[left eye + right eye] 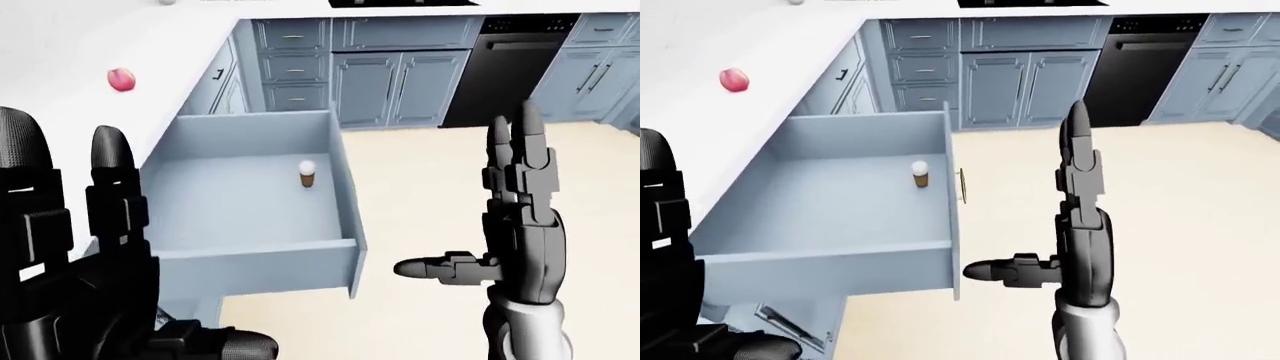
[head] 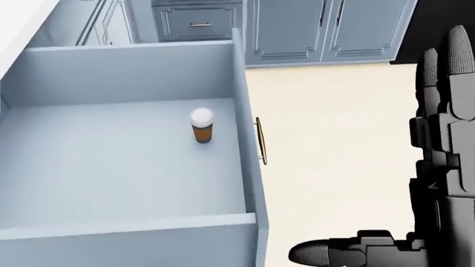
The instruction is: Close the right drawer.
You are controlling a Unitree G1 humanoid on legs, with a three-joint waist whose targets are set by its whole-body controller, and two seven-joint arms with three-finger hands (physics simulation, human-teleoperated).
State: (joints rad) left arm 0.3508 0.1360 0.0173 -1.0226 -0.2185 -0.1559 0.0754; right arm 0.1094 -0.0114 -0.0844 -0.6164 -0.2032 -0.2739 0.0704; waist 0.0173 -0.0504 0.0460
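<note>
Right drawer [image 2: 133, 167]: pale blue, pulled fully out from under the white countertop [image 1: 120, 45], filling the left and centre of the head view; its front panel stands at the 3 o'clock edge of the box, carrying a slim brass handle [image 2: 260, 140] set vertically on the outer face; contents, one small amber bottle [image 2: 201, 126] with a white cap, upright on the drawer floor, near the front panel and apart from every wall; right hand [image 1: 515, 217]: black, three-fingered, raised at 3 o'clock of the drawer over the cream floor [image 2: 334, 111], fingers straight and pointing to 12 o'clock, thumb stretched sideways toward 9 o'clock, spread and grasping nothing, well apart from the handle; left hand [image 1: 70, 247]: black, large at 8 o'clock in the left-eye view, fingers upright and unclenched, holding nothing, overlapping the near corner of the drawer in that view though contact cannot be told; on the countertop at 11 o'clock of the left-eye view, one small pink round object [image 1: 120, 79]; beyond, at 12 o'clock, a run of blue panelled cabinets [image 1: 400, 82] with a stack of closed drawers [image 1: 293, 67], and a black dishwasher [image 1: 500, 67] at 1 o'clock.
</note>
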